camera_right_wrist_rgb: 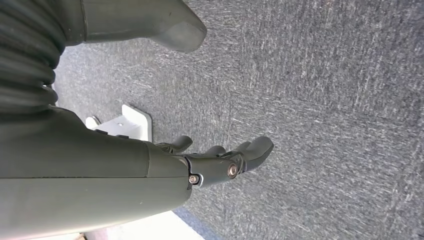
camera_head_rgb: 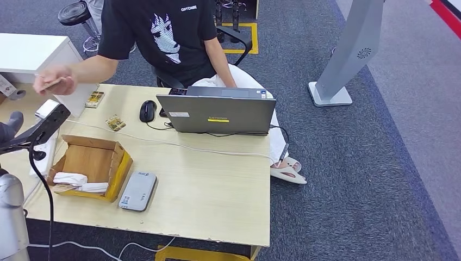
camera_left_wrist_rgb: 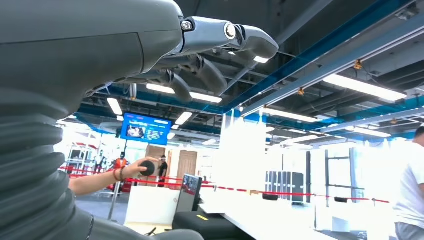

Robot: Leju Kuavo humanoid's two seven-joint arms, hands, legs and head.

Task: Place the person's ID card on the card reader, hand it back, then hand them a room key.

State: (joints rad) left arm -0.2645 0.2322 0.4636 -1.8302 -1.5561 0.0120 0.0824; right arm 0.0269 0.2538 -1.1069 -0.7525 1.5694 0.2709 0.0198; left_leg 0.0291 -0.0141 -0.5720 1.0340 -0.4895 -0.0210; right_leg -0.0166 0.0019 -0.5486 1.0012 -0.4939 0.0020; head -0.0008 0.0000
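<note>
the person's hand (camera_head_rgb: 53, 82) is stretched out past the far left corner of the table (camera_head_rgb: 217, 185), holding a small flat card (camera_head_rgb: 51, 84) that is judged to be the id card. the robot's left hand (camera_head_rgb: 12, 124) sits at the left frame edge in the head view, near that card but apart from it. in the left wrist view the left hand (camera_left_wrist_rgb: 215, 50) is raised with its fingers (camera_left_wrist_rgb: 250, 40) loosely curled and nothing between them.

the right hand (camera_right_wrist_rgb: 220, 162) hangs at the robot's side over the carpet (camera_right_wrist_rgb: 325, 100), fingers partly curled, holding nothing.

the card reader (camera_head_rgb: 138, 191), a flat grey unit, lies on the table just beside the cardboard box (camera_head_rgb: 92, 163) and has nothing on it. white items rest in the box; whether a room key is among them cannot be told.

judged progress: very early. the handover of the card to the robot is not yet complete. left to do: take the card, lay it on the reader, return it, then fetch and pass a room key.
</note>
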